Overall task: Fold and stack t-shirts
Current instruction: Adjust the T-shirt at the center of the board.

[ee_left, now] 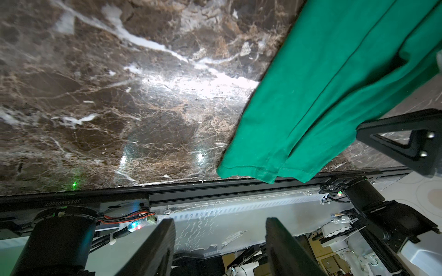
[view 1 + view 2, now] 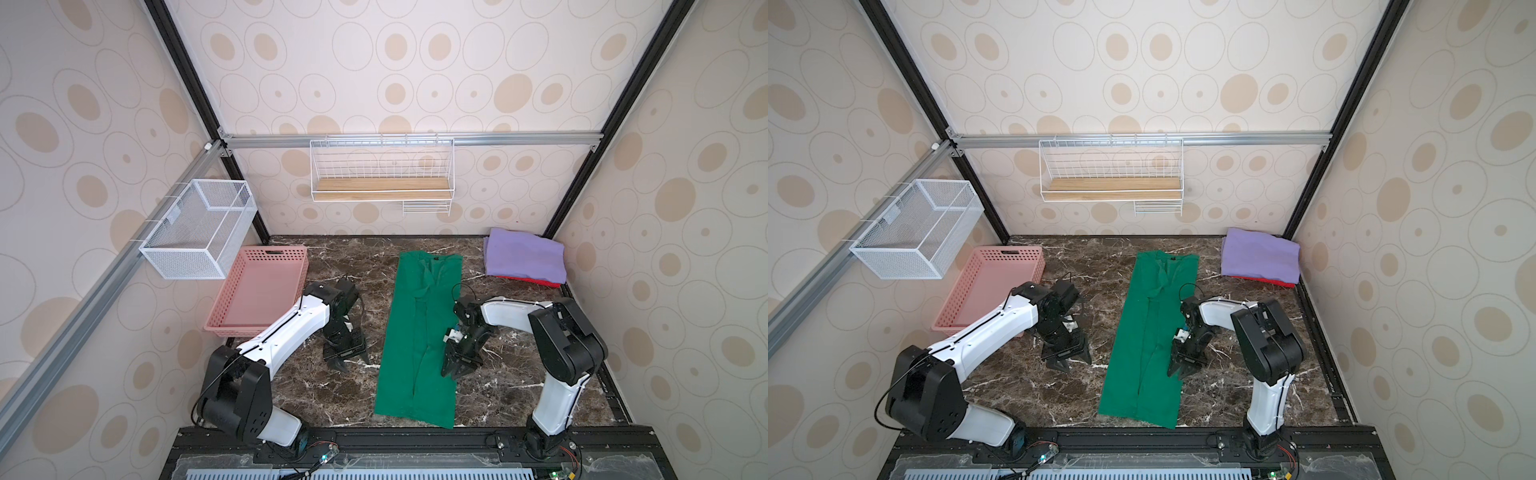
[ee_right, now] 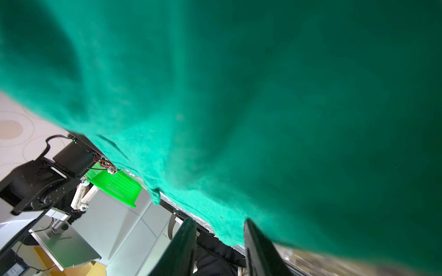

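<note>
A deep green t-shirt lies on the dark marble table as a long narrow strip, collar at the far end. A folded lavender-purple t-shirt rests on a red t-shirt at the back right corner. My left gripper hangs open over bare marble just left of the green t-shirt, holding nothing. My right gripper sits at the strip's right edge near the middle. Its jaws stand apart, with a lobe of green cloth at the fingertips.
A pink perforated basket stands at the back left of the table. A white mesh bin hangs on the left rail and a wire shelf on the back wall. The table's black front edge runs just past the shirt's hem.
</note>
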